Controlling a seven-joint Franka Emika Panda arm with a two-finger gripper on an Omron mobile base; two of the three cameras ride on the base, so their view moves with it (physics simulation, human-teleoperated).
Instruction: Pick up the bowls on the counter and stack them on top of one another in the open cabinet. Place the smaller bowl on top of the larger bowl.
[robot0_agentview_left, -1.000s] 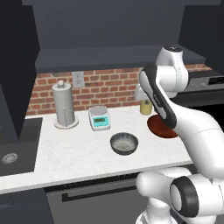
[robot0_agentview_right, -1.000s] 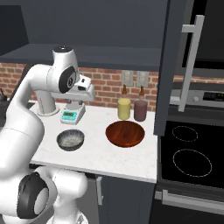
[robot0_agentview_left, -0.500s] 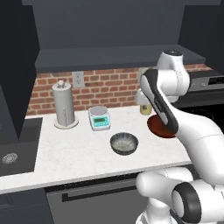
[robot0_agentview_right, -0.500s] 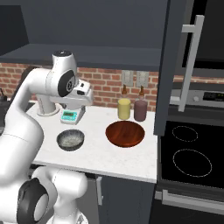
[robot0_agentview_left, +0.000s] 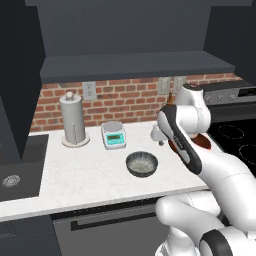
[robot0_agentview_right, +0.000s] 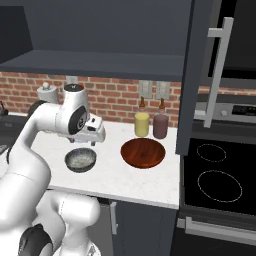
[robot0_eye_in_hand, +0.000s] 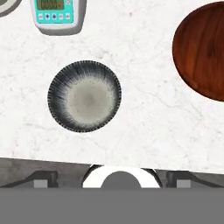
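Your claw (robot0_agentview_right: 98, 135) hovered above the smaller bowl; it was spread open. You went for the smaller bowl first.

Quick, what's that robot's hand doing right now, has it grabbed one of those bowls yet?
Hand: holding nothing, up above the white marble counter; it is open. The small dark grey speckled bowl and the wide red-brown bowl lie untouched.

A red brick wall (robot0_agentview_left: 125, 97) with white outlets (robot0_agentview_right: 154, 90) stands behind; a black stove (robot0_agentview_right: 215, 177) is at one side.
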